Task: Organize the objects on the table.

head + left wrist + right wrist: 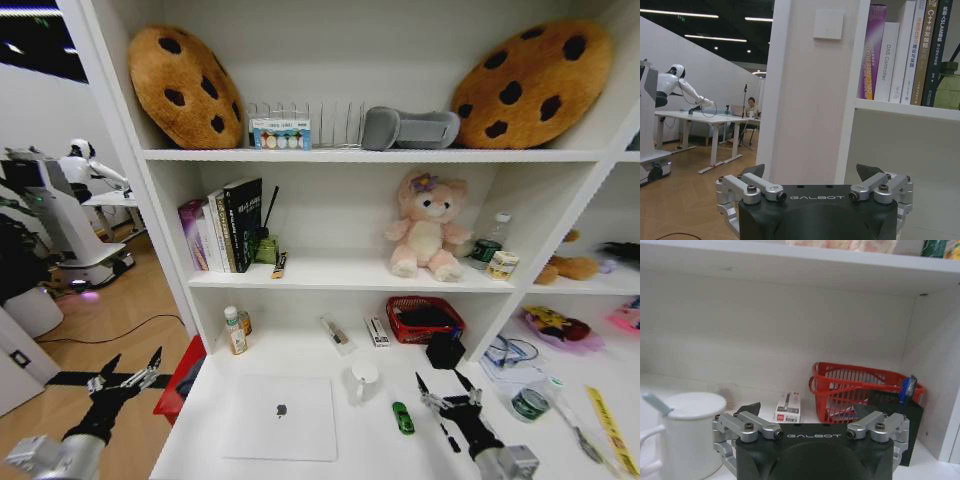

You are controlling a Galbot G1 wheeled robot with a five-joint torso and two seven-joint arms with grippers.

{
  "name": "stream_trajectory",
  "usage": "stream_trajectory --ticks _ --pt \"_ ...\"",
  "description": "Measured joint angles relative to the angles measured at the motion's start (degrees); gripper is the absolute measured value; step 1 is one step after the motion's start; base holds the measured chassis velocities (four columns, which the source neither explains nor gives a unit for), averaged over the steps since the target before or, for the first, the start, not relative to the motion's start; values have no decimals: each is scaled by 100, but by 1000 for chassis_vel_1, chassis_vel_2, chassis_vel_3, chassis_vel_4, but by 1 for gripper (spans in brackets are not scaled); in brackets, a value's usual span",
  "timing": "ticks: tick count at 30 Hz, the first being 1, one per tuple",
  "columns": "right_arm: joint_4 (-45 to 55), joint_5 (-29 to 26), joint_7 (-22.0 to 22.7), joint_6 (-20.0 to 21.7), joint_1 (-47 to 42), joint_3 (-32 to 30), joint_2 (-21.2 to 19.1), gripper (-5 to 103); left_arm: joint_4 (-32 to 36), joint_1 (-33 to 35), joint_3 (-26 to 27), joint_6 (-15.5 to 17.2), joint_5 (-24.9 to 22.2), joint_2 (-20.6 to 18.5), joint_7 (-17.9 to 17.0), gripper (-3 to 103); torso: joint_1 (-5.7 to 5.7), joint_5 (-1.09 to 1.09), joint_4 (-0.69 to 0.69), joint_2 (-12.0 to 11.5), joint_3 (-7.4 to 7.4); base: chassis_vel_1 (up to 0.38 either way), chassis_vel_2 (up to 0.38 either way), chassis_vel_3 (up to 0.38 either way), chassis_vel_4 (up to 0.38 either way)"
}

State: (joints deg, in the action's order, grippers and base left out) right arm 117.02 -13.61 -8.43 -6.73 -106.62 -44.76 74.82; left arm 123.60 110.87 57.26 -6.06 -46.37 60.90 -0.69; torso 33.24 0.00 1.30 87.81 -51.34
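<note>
On the white table (365, 448) a shut silver laptop (280, 417) with an apple logo lies front and centre. To its right a small green toy car (403, 418) rests, and behind them stands a white mug (364, 380) (690, 432). A dark marker pen (447, 437) lies partly under my right arm. My right gripper (441, 383) (806, 411) hovers open just right of the car, pointing at the back wall with nothing held. Beyond the table's left edge, over the floor, my left gripper (132, 362) (813, 172) is open and empty, facing the shelf post.
At the back of the table are a red basket (425, 320) (860, 390), a black pen holder (444, 350) (895, 425), a small box (377, 332) (788, 407) and a bottle (234, 332). Glasses (510, 352), a tape roll (528, 404) and a yellow ruler (610, 428) lie right. Shelves hang low overhead.
</note>
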Motion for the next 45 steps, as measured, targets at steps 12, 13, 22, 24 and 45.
stream_trajectory --ticks 12,13,22,24,45 --pt "-481 447 15 -173 -97 352 28 100 0 2 -6 6 6 -8 -4 100 0 0 0 0 0 0 0 0 0" --pt "-481 447 15 -173 -97 352 28 100 0 2 -6 6 6 -8 -4 100 0 0 0 0 0 0 0 0 0" --pt "-754 725 -2 -266 -102 661 154 100 1 2 -9 6 10 -12 -4 100 0 0 0 0 0 0 0 0 0" --pt "-879 780 -2 -301 -83 715 201 100 1 2 -9 6 10 -13 -5 100 0 1 0 0 0 0 0 0 0" --pt "-1073 855 10 -366 -5 809 319 47 0 2 -10 7 10 -14 -3 100 0 -1 0 1 0 0 0 0 0"
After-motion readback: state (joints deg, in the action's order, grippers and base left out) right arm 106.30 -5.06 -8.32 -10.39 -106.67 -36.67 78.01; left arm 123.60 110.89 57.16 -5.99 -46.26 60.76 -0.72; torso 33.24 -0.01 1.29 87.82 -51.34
